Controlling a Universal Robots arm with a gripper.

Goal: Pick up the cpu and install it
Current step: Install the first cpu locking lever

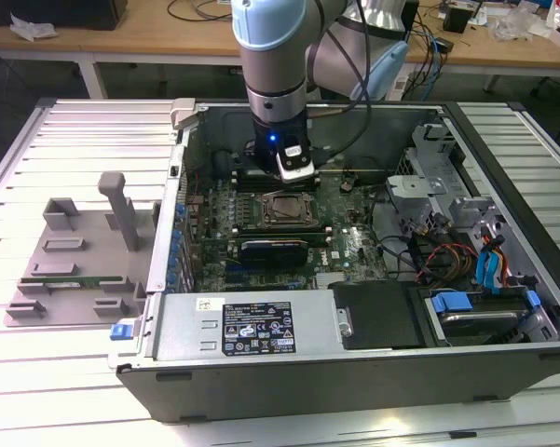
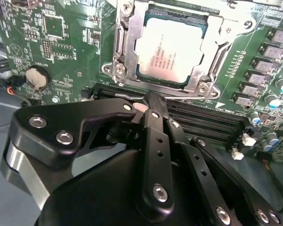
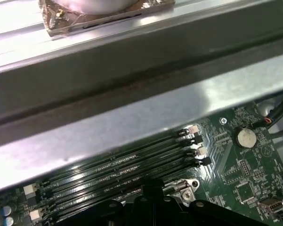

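Tool (image 2: pixel 150 101) hovered over the memory slots (image 2: pixel 202 122) inside the open computer case (image 1: pixel 289 372), fingers pressed together on nothing. Cpu (image 2: pixel 172 47) already sat in its socket frame (image 2: pixel 127 56), so the placing looked done.

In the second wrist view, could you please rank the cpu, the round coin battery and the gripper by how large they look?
1. The gripper: looks largest, though it sits right at the camera, so nearness inflates it.
2. The cpu, lying in its socket frame.
3. The coin battery: clearly smallest.
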